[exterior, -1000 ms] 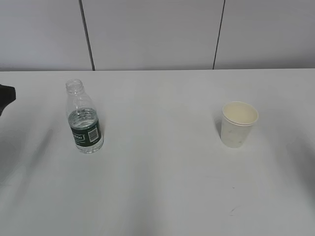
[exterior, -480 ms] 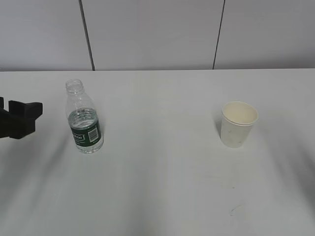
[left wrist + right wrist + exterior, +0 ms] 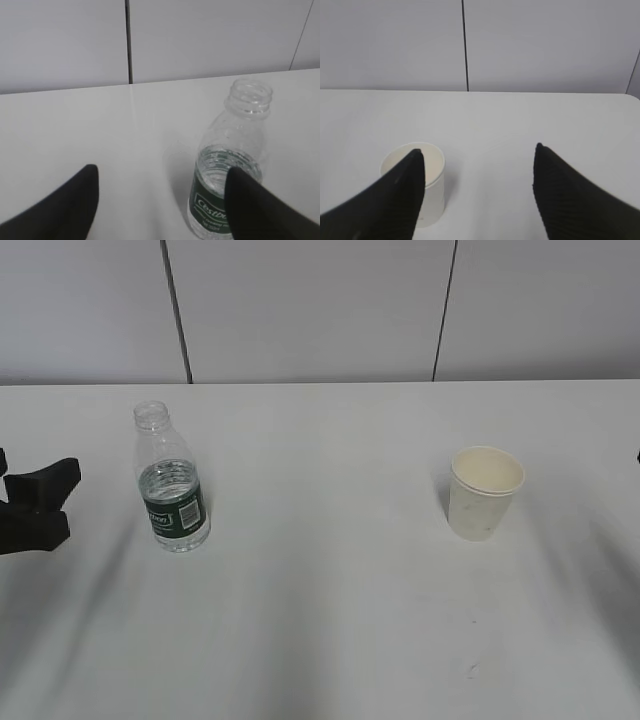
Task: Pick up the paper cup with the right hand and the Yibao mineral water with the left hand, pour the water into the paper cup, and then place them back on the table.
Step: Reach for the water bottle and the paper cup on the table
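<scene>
On the large white worktop (image 3: 330, 620), the clear green-labelled water bottle (image 3: 172, 483) and cream paper cup (image 3: 485, 492) are standing upright, well apart. Both black forked tools, left (image 3: 160, 200) and right (image 3: 477, 192), are gaping empty, each off-centre from its target, so each should be centring before closing.

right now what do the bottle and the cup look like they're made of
The Yibao mineral water looks like thin clear plastic: see-through ribbed walls, glossy, with a dark green printed label, probably film. The paper cup looks like matte cream paperboard, with a rolled rim and no shine. Any coating inside cannot be told.
</scene>
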